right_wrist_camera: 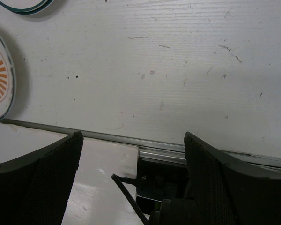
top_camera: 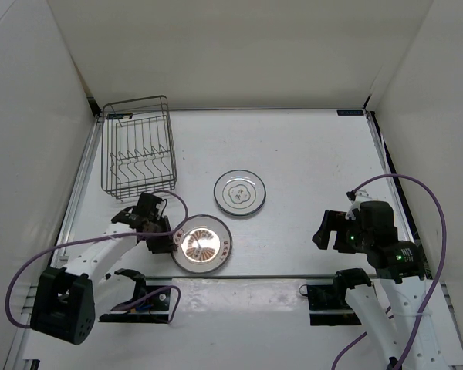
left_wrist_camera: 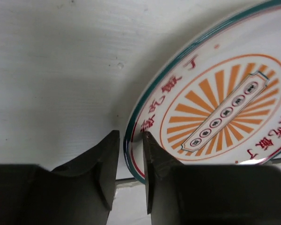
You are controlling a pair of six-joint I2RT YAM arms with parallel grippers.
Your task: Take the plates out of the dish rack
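The orange-tan patterned plate [top_camera: 203,244] lies flat on the table near the front edge. It fills the right of the left wrist view [left_wrist_camera: 215,103]. My left gripper [top_camera: 170,239] straddles its left rim [left_wrist_camera: 130,136], one finger outside and one over the plate. The jaws are narrowly apart, with white showing between the outer finger and the rim. The clear-greyish plate [top_camera: 240,192] lies flat mid-table. The dark wire dish rack [top_camera: 139,146] stands at the back left with no plates in it. My right gripper [top_camera: 324,229] is open and empty [right_wrist_camera: 133,136] at the right.
A metal rail [right_wrist_camera: 131,138] runs along the table's front edge. White walls enclose the table at the left, back and right. Purple cables loop beside both arms. Both plates' edges show at the left of the right wrist view.
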